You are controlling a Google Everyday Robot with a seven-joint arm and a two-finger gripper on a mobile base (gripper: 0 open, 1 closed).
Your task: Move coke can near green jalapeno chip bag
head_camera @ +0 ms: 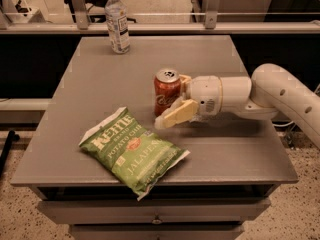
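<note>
The red coke can [167,90] stands upright in the middle of the grey table [100,74], between my gripper's two cream fingers. My gripper [170,102] reaches in from the right on a white arm and is open around the can. The near finger [176,115] crosses in front of the can's base. The far finger [185,78] shows behind the can's right side. The green jalapeno chip bag [132,151] lies flat at the front left of the table, a short gap down and left of the can.
A clear plastic water bottle [117,21] stands at the table's back left. A metal railing [210,15] runs behind the table. The white arm [280,96] spans the table's right side. Drawers sit under the front edge [155,219].
</note>
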